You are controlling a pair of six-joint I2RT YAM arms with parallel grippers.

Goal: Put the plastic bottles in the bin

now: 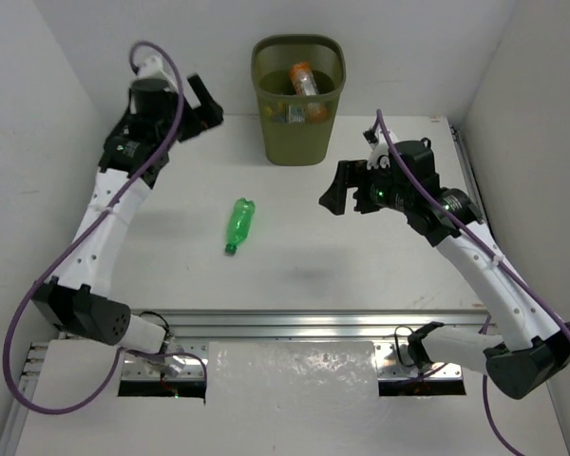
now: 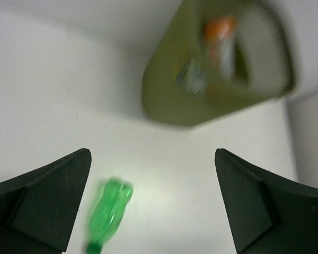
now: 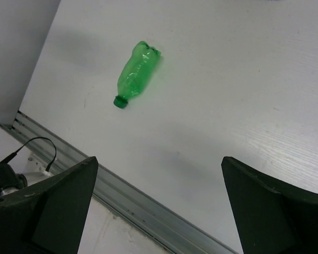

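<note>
A green bottle (image 1: 237, 225) lies on its side on the white table, cap toward the near edge. It also shows in the left wrist view (image 2: 107, 213) and the right wrist view (image 3: 136, 73). The olive-green bin (image 1: 298, 133) stands at the back centre and holds several bottles, an orange one (image 1: 303, 78) on top; it appears blurred in the left wrist view (image 2: 169, 100). My left gripper (image 1: 207, 112) is open and empty, high at the back left beside the bin. My right gripper (image 1: 337, 195) is open and empty, right of the green bottle.
White walls close in the table at the left, back and right. A metal rail (image 1: 304, 319) runs along the near edge, seen also in the right wrist view (image 3: 148, 211). A shiny pale surface lies below it between the arm bases.
</note>
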